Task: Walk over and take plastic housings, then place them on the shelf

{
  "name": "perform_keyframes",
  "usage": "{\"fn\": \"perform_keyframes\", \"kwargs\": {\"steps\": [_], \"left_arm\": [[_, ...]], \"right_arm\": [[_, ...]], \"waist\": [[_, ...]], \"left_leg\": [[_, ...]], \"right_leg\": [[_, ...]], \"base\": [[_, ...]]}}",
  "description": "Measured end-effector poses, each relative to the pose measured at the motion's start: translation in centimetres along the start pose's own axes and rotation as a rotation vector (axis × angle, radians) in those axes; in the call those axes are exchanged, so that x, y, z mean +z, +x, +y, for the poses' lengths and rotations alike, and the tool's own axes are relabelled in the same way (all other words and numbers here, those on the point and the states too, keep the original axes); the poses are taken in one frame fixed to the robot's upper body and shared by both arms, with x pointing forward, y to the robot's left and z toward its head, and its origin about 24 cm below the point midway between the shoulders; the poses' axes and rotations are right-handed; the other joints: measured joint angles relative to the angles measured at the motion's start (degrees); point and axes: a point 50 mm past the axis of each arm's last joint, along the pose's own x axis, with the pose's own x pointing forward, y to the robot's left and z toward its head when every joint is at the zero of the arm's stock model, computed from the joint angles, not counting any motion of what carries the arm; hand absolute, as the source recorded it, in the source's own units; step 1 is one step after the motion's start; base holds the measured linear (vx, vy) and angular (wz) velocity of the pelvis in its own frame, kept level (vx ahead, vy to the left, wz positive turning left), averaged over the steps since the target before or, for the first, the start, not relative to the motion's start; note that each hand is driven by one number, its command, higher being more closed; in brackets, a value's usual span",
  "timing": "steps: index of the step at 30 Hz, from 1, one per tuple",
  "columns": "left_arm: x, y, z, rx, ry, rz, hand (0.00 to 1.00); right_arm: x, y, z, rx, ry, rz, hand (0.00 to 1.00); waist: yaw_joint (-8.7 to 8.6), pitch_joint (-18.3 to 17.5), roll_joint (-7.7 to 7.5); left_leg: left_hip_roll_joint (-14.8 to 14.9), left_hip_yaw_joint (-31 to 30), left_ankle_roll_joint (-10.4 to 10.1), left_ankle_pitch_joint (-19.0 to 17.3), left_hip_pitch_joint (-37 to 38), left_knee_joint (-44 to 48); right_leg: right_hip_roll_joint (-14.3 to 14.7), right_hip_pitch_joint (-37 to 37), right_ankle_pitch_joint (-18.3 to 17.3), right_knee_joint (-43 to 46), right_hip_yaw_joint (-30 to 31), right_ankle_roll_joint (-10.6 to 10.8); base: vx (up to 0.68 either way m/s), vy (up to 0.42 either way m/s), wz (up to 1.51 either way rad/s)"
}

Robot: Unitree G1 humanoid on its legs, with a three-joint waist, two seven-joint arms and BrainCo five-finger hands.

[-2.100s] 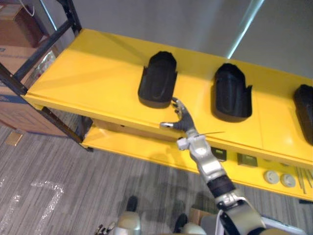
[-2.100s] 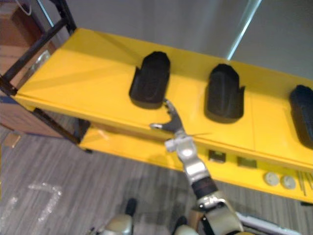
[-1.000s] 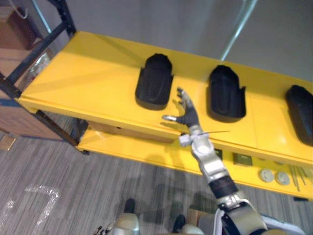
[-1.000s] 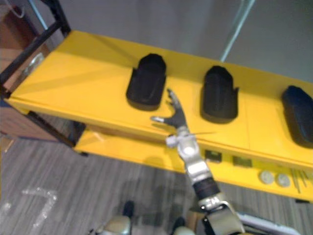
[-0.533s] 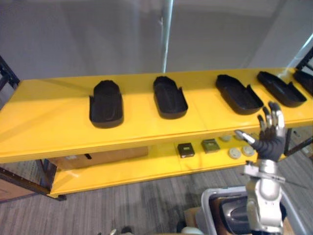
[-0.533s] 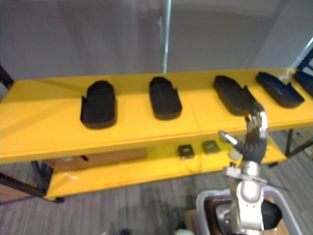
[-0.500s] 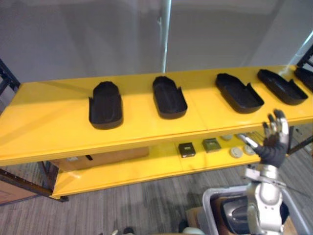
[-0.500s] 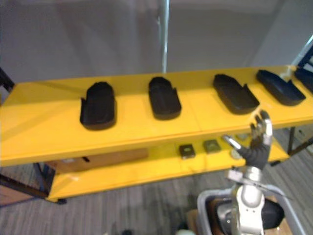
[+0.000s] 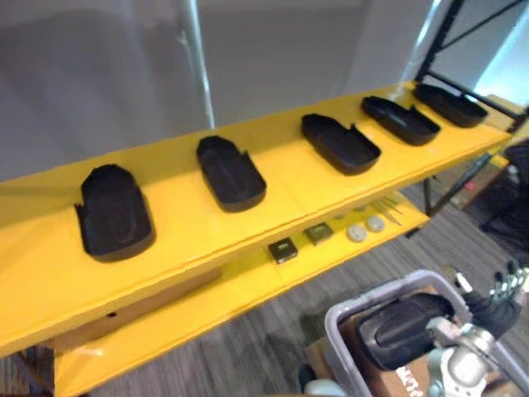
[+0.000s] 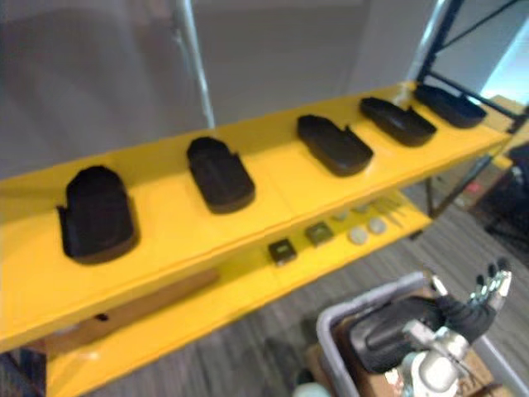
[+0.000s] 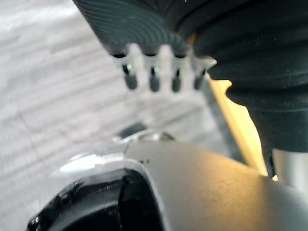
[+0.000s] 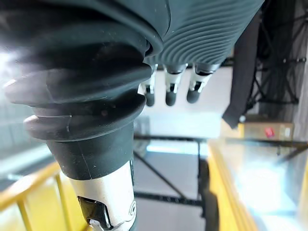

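Several black plastic housings lie in a row on the yellow shelf's top board (image 9: 190,227), among them one at the left (image 9: 111,217), one in the middle (image 9: 231,172) and another further right (image 9: 339,142). One more black housing (image 9: 401,331) lies in a grey bin (image 9: 347,317) at the lower right. My right hand (image 9: 488,308) hovers just right of the bin with fingers straight and holds nothing. Its fingers (image 12: 168,89) hang free in the right wrist view. My left hand (image 11: 154,72) hangs relaxed and empty above the grey floor.
The lower yellow board carries two small square parts (image 9: 282,249) and two pale discs (image 9: 357,232). Under the bin sits a brown carton (image 9: 413,376). A black rack upright (image 9: 450,25) stands at the far right end of the shelf.
The camera has swung right along the shelf. My right hand has moved from the shelf to beside the grey bin.
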Motion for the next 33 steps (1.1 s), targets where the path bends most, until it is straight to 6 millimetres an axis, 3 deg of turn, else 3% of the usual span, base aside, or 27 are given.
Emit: {"fn": "perform_keyframes", "kwargs": {"steps": [2,5,7,9,10,11,12,14,15,17,21,23,24,25,29,30,32,33], "left_arm": [[0.1,0.0,-0.1,-0.007,0.021,-0.004,0.00],[0.3,0.0,-0.3,-0.016,0.023,-0.022,0.00],[0.6,0.0,-0.7,-0.027,-0.057,-0.041,0.00],[0.7,0.0,-1.1,-0.033,-0.137,-0.056,0.00],[0.6,0.0,-1.2,-0.035,-0.163,-0.059,0.00],[0.5,-0.1,-1.1,-0.027,-0.203,-0.064,0.00],[0.5,-0.2,-1.5,-0.025,-0.211,-0.073,0.00],[1.0,-0.2,-1.6,-0.021,-0.213,-0.104,0.00],[1.4,-0.2,-1.3,-0.016,-0.210,-0.126,0.00],[2.0,-0.1,-1.1,-0.012,-0.181,-0.156,0.00],[2.9,-0.2,-1.1,-0.011,-0.118,-0.193,0.00],[3.3,-0.2,-0.9,-0.006,-0.130,-0.212,0.00],[3.6,-0.2,-0.7,0.004,-0.139,-0.217,0.00],[3.9,-0.2,-0.4,0.022,-0.139,-0.213,0.00],[3.4,0.1,0.2,0.057,-0.135,-0.142,0.00],[3.3,0.1,0.4,0.061,-0.130,-0.125,0.00],[3.1,0.1,0.7,0.067,-0.133,-0.117,0.00],[3.2,0.1,1.2,0.083,-0.145,-0.110,0.00]], "right_arm": [[0.0,0.0,0.0,0.004,-0.006,-0.004,0.00],[0.3,0.1,0.3,0.038,0.007,-0.014,0.00],[0.4,0.1,1.4,0.131,0.025,-0.014,0.00],[0.7,0.3,2.7,0.229,0.038,-0.029,0.00],[0.8,0.3,3.2,0.260,0.047,-0.034,0.00],[1.1,0.6,4.2,0.308,0.082,-0.050,0.00],[1.4,1.0,5.2,0.332,0.116,-0.071,0.00],[1.9,1.4,6.7,0.364,0.153,-0.096,0.00],[2.1,1.5,7.1,0.371,0.165,-0.105,0.00],[2.3,1.5,8.2,0.377,0.186,-0.098,0.00],[1.3,0.7,8.8,0.360,0.182,-0.017,0.00],[0.6,-0.2,8.2,0.352,0.202,0.030,0.00],[0.4,-0.7,7.7,0.360,0.205,0.049,0.00],[0.1,-1.5,6.9,0.373,0.189,0.068,0.00],[0.0,-2.1,6.0,0.387,0.172,0.065,0.00],[0.2,-2.0,6.3,0.395,0.178,0.047,0.00],[0.6,-2.0,7.6,0.424,0.187,0.023,0.00],[0.5,-2.3,8.4,0.443,0.198,0.033,0.00]], "waist": [[-0.48,-0.1,0.22],[-1.18,-0.1,1.08],[-1.13,-0.1,1.50],[-0.66,0.1,2.43],[-0.47,0.1,2.65],[0.41,0.1,2.77],[0.97,-0.5,3.82],[1.75,-0.5,3.97],[1.76,0.0,3.13],[1.92,0.4,2.57],[2.27,1.2,2.18],[2.94,3.6,1.33],[3.66,4.3,0.86],[3.26,4.9,1.06],[3.29,5.5,0.38],[3.55,5.4,-0.28],[4.05,5.1,-1.20],[3.96,5.1,-1.97]], "left_leg": [[0.5,1.8,-0.4,-1.2,0.6,1.1],[3.4,2.5,-0.5,-6.8,-2.3,11.6],[5.5,-4.7,3.4,-10.2,-7.2,23.6],[5.6,-14.1,5.3,-11.0,-11.5,33.0],[5.1,-17.1,5.7,-10.9,-12.9,36.0],[3.3,-23.1,8.7,-12.3,-14.9,38.9],[1.4,-28.6,10.7,-14.2,-14.7,37.9],[-0.6,-32.3,9.8,-14.9,-14.0,34.8],[-1.4,-32.5,9.5,-15.1,-14.0,34.0],[-1.7,-32.6,7.4,-17.0,-14.0,32.9],[-2.2,-31.7,6.3,-21.3,-12.8,33.2],[-2.0,-27.1,5.8,-24.9,-10.1,33.5],[-1.5,-24.2,6.2,-25.0,-9.8,33.9],[-1.2,-21.8,7.3,-24.4,-10.3,34.2],[1.3,-13.6,7.2,-21.2,-10.2,31.7],[1.6,-11.9,6.8,-19.5,-10.3,30.0],[3.0,-9.2,6.2,-18.8,-10.9,30.7],[2.8,-10.4,6.2,-18.8,-12.2,32.3]], "right_leg": [[0.5,-0.5,-0.1,0.1,1.2,-0.1],[1.8,-1.1,-0.1,0.4,3.7,-0.1],[3.0,-2.3,0.0,1.0,7.2,-0.3],[4.1,-3.2,0.0,2.4,10.3,-0.5],[4.5,-3.7,-0.1,2.8,11.5,-0.6],[4.8,-4.9,-0.3,3.2,14.4,-0.9],[5.9,-6.5,0.0,3.1,16.8,-0.6],[6.2,-9.2,0.4,4.7,18.0,0.0],[5.9,-10.2,0.4,5.7,18.0,0.0],[5.9,-12.4,0.7,7.7,17.9,0.6],[7.2,-14.9,1.6,12.1,18.0,1.8],[8.0,-16.0,3.8,14.0,13.9,0.3],[6.8,-15.9,4.8,11.5,9.8,-4.8],[5.3,-16.0,3.1,9.9,5.1,-8.8],[2.8,-19.5,-1.0,25.9,-9.7,-10.6],[0.5,-18.2,-4.4,30.4,-12.8,-10.9],[-2.5,-15.5,-9.1,32.4,-16.4,-10.1],[-0.9,-14.3,-7.7,27.3,-18.2,-7.5]], "base": [[0.01,-0.023,-0.50],[0.05,-0.037,-0.46],[0.05,-0.031,-0.76],[0.05,0.027,-0.79],[0.01,0.102,-1.06],[-0.03,0.203,-1.20],[-0.05,0.230,-1.16],[-0.07,0.199,-0.66],[-0.09,0.145,-0.29],[-0.13,0.141,-0.06],[-0.14,0.084,-0.40],[-0.24,0.051,-1.35],[-0.37,0.008,-1.31],[-0.39,0.001,-1.20],[-0.29,-0.029,-1.14],[-0.11,-0.132,-0.62],[-0.06,-0.141,-0.90],[-0.11,-0.129,-1.02]]}}
